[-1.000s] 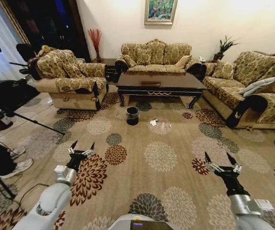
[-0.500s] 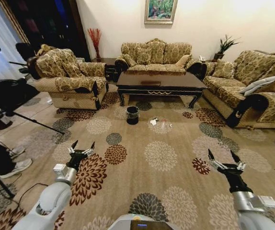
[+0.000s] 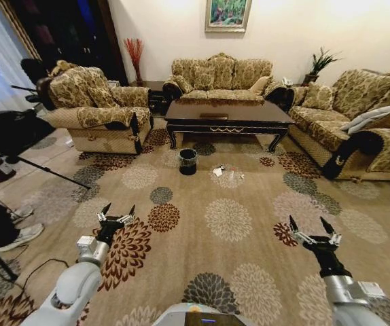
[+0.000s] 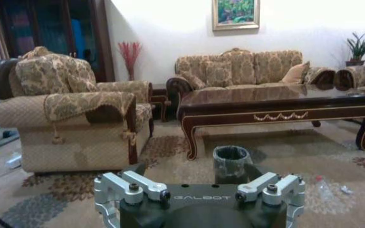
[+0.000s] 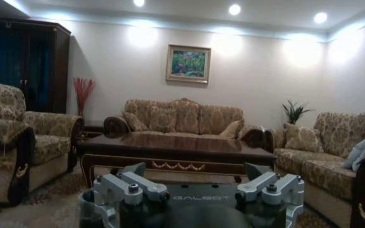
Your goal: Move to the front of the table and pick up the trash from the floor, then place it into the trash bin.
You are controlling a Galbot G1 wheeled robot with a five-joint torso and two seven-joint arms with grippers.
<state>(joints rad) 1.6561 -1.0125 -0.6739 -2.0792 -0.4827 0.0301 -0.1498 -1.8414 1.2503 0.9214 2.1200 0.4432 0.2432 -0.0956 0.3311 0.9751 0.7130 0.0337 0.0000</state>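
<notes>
Lying on the carpet (image 3: 202,204) well ahead of both grippers: the trash (image 3: 225,172), three bits visible — a clear bottle (image 3: 233,174), a white paper piece (image 3: 217,172), a tiny whitish bit by them, too small to tell. One black trash bin (image 3: 188,162) with a clear liner stands just beside the litter, on the left gripper's side, in front of the coffee table (image 3: 227,113); in the left wrist view the bin (image 4: 231,160) sits right past that gripper's fingers. One table, carved legs, gold ornament on its apron.

Left gripper (image 3: 115,212): fingers spread wide, nothing held, hanging over a brown flower medallion. Right gripper (image 3: 311,228): also wide open and empty, level with the left one, well apart from it.

Around the table: three patterned sofas, one on each side and one behind it. One framed painting (image 3: 227,15) on the wall, one red twig vase (image 3: 135,56), one potted plant (image 3: 319,64).
</notes>
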